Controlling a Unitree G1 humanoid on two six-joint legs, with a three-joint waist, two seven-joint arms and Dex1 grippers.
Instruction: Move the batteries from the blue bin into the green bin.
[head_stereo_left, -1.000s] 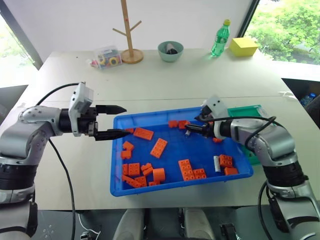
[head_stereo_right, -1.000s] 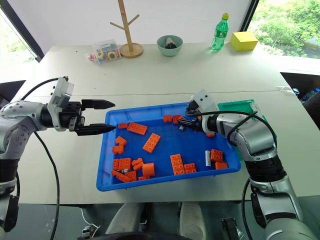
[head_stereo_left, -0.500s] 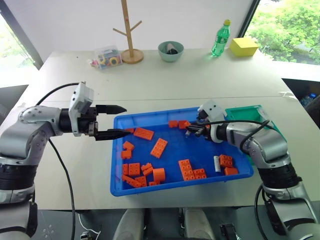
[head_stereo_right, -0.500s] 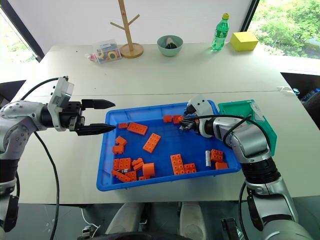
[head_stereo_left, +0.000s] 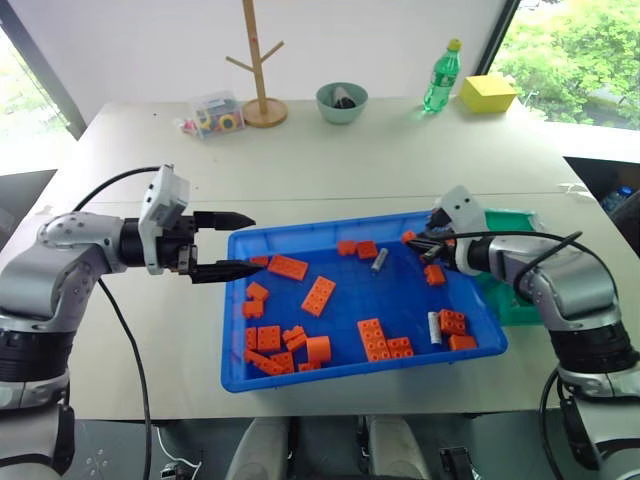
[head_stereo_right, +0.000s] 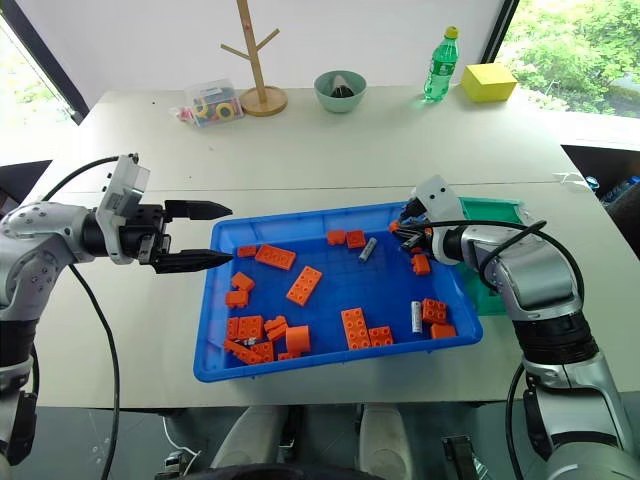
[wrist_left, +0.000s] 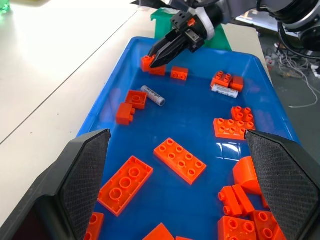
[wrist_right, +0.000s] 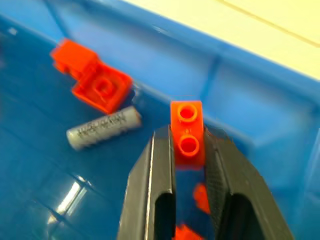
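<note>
Left gripper (head_stereo_left: 222, 243): jaws apart, empty, just outside the left rim of the blue bin (head_stereo_left: 300, 377). 2 batteries inside that bin: battery (head_stereo_left: 379, 260) near its far rim, long axis slanted; battery (head_stereo_left: 433, 327) near its right wall. Right gripper (head_stereo_left: 414, 240): pinched on an orange brick (wrist_right: 187, 132), the nearer arm, slanted battery to its left; green bin (head_stereo_left: 512, 222) beyond the blue bin's right wall.

Dark printing is seen along the side of one battery (wrist_right: 103, 127) lying in the blue bin (wrist_right: 260, 95), and a label on the green bottle (head_stereo_left: 440, 78), but neither can be read.
</note>
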